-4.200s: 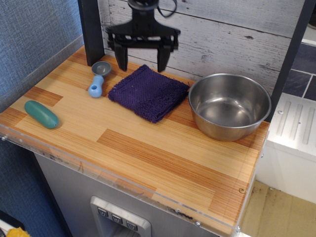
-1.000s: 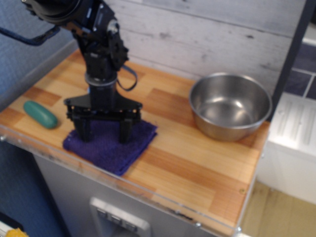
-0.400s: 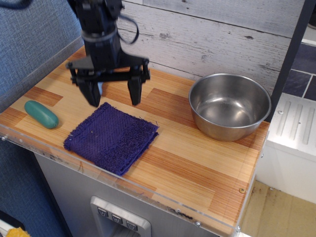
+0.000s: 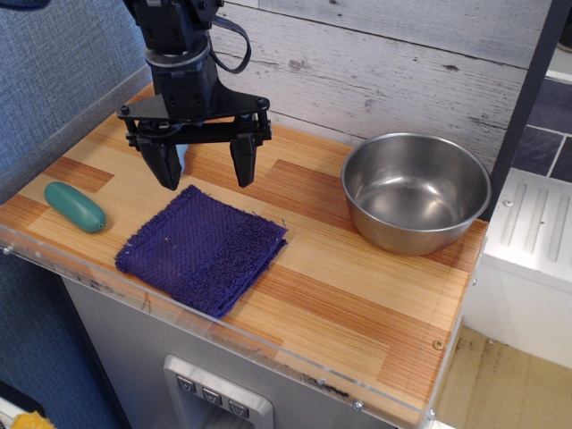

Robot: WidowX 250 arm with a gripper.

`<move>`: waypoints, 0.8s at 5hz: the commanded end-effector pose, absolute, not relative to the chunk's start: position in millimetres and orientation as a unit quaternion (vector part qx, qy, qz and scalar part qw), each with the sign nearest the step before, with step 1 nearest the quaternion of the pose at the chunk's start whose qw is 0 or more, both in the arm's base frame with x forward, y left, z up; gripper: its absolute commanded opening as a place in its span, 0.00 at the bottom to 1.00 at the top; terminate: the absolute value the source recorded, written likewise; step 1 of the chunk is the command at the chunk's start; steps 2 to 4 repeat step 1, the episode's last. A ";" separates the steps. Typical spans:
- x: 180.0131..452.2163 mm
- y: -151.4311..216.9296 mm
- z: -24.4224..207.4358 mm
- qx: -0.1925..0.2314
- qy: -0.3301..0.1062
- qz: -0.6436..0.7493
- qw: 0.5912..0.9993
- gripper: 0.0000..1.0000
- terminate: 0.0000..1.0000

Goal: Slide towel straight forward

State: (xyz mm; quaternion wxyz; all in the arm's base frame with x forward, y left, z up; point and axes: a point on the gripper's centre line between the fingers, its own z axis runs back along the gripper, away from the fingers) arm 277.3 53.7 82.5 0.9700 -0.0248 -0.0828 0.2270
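The towel point(image 4: 202, 249) is a dark purple-blue nubby cloth, lying flat near the front left edge of the wooden counter point(image 4: 357, 295). Its front corner reaches the counter's clear front lip. My gripper point(image 4: 205, 176) hangs just above and behind the towel's back edge. Its two black fingers are spread wide apart and hold nothing. The arm rises from it toward the top left.
A steel bowl point(image 4: 416, 191) stands at the back right of the counter. A green oval object point(image 4: 75, 206) lies at the left edge, beside the towel. A white plank wall runs along the back. The blue scoop seen earlier is hidden behind the arm.
The towel has moved from the back of the counter to the front left edge. Within the last second my gripper lifted off the towel and drew back above its rear edge.
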 end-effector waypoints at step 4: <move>280.2 58.4 96.1 -0.025 -0.108 0.231 0.966 1.00 1.00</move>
